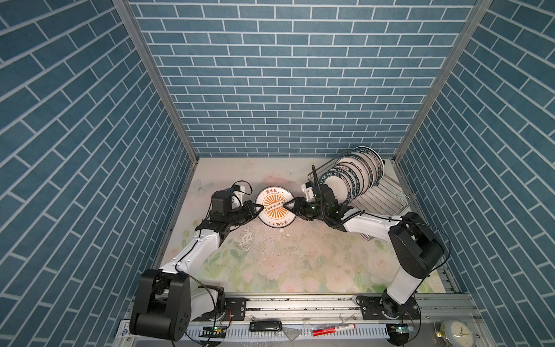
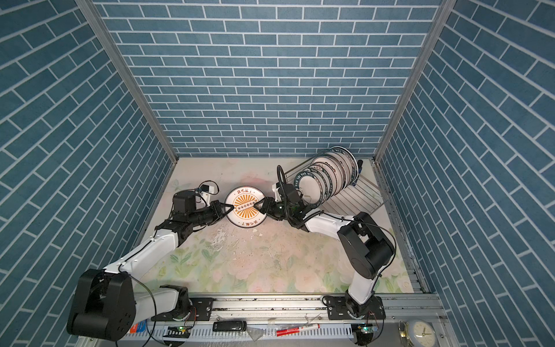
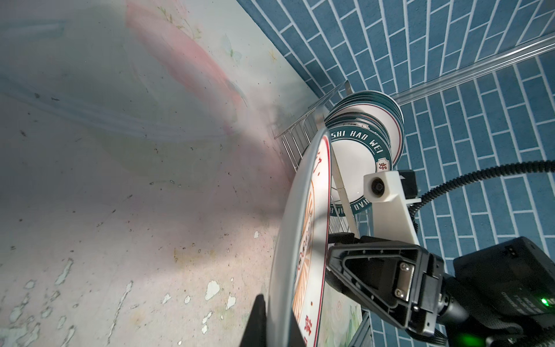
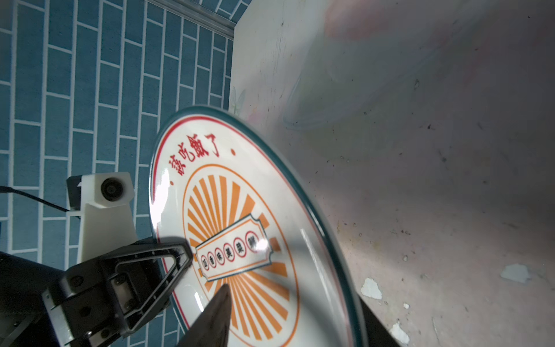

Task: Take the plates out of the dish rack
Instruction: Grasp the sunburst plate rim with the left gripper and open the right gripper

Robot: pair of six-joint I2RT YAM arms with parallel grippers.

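One sunburst plate (image 1: 274, 214) hangs over the tabletop (image 1: 270, 258); left gripper (image 1: 261, 206) fingers clamp its rim; right gripper (image 1: 286, 205) fingers stand parted astride the opposite rim; other plates (image 1: 356, 175) stand in the dish rack (image 1: 387, 199).

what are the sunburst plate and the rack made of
The sunburst plate looks like glazed ceramic, maybe melamine: glossy white face with sharp glare over the print. The rack is thin metal wire, shiny silver, likely chromed or stainless; the look can't settle which.
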